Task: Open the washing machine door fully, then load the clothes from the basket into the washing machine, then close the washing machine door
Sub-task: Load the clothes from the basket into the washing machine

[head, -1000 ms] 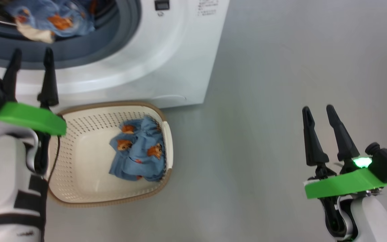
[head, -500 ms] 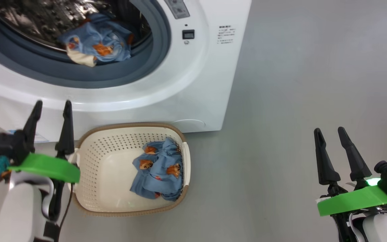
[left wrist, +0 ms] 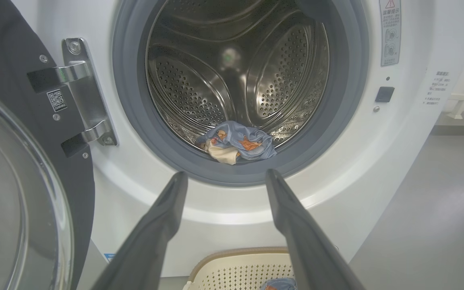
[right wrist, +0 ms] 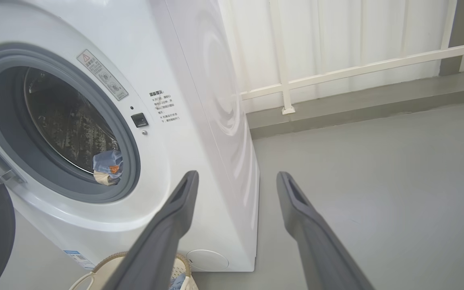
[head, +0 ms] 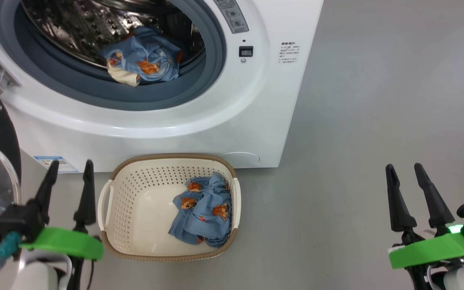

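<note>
i am holding my left pincer (head: pixel 72 163) and right pincer (head: pixel 403 166) wide, empty — clothes (head: pixel 204 209) lying in the basket (head: pixel 167 156) and washing machine (head: pixel 224 121).

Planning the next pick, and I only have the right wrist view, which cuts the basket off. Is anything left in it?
Observer: Yes, the head view shows one bundle of the clothes lying in the basket, against its right side.
Operator: Is the left gripper free?
Observer: Yes, the left gripper has its fingers apart with nothing between them, just left of the basket.
Operator: Which arm is nearer?
Observer: The left; the right gripper sits over bare floor, well to the basket's right.
</note>
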{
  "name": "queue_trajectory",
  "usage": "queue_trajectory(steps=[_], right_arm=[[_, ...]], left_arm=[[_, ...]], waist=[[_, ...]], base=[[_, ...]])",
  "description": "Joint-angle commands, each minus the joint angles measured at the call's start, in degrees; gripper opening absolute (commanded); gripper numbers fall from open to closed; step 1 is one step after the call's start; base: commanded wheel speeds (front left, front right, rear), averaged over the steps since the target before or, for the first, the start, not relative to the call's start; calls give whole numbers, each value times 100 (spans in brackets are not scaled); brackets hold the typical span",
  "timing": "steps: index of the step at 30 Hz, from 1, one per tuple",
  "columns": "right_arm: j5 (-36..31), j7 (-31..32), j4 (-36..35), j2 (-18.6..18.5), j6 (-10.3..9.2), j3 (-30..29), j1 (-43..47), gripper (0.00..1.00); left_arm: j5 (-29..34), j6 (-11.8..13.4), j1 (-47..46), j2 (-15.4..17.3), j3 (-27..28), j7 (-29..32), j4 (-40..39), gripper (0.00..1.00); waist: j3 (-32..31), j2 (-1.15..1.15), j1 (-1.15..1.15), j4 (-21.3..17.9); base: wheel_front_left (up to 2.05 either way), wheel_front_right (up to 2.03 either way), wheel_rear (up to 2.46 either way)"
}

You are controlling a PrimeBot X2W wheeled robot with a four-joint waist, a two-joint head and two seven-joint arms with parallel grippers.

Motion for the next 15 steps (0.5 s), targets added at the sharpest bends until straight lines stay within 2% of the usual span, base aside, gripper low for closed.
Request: queue_trajectory(steps=[1, 15], right_arm=[[44, -45, -138, -99, 33, 117, 95, 100], [-3, -45, -164, -124, 33, 56, 225, 100]], left_arm=[[-26, 4, 159, 115, 221, -36, -261, 100], [-10, 4, 1116, -102, 582, -36, -1027, 100]], waist=[[-49, 0, 0, 9], [-99, 0, 0, 4]], base=[[0, 0, 0], [0, 0, 0]])
